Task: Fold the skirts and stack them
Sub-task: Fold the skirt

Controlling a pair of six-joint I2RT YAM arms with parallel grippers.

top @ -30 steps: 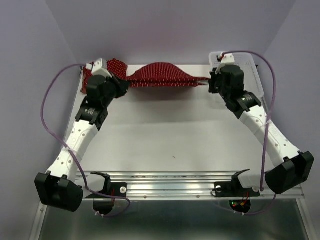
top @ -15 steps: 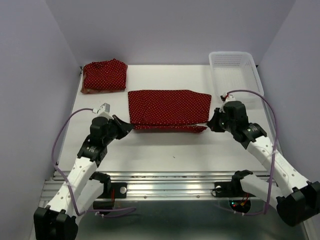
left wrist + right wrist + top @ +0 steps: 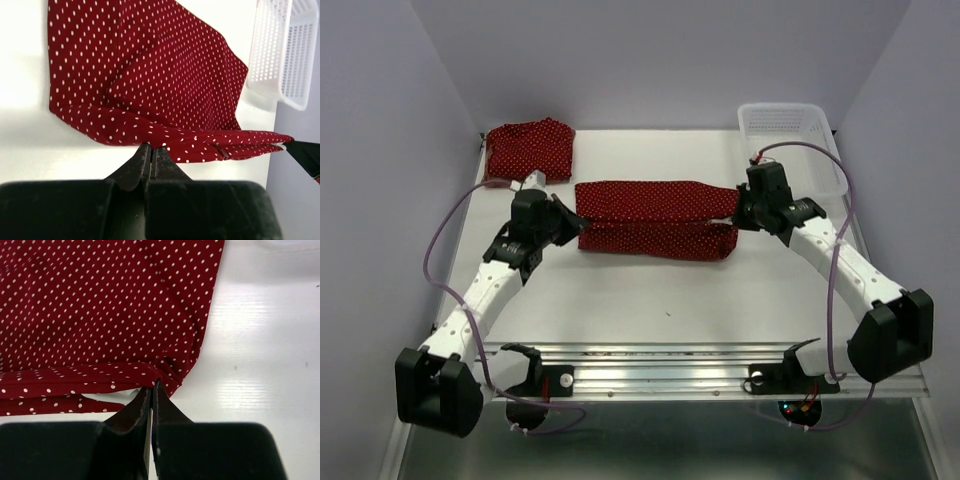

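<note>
Skirts first: you have one dark red dotted skirt (image 3: 655, 215) stretched across the middle of the white table (image 3: 660, 300). It is doubled along its length, so an upper layer lies over a lower one whose near edge shows in front. Your left gripper (image 3: 576, 218) is pinched on the left end. In the left wrist view its jaws are pressed together on a fold of the dotted cloth at the near hem. Your right gripper (image 3: 738, 208) is clamped on the opposite end, and the right wrist view shows its jaws meeting on a bunched corner of the fabric. The upper layer runs nearly straight between the two grips.

A second skirt (image 3: 528, 150), in the same dotted red, lies folded at the far left corner, apart from the one you hold. A white mesh basket (image 3: 790, 125) stands at the far right corner, behind your right arm.

The tabletop is plain, matte and pale. A metal rail (image 3: 660, 362) runs along its near edge, where both arm bases sit. Pale lilac walls (image 3: 660, 60) close the space on the left, back and right. Purple cables (image 3: 438, 240) loop out from each wrist.
</note>
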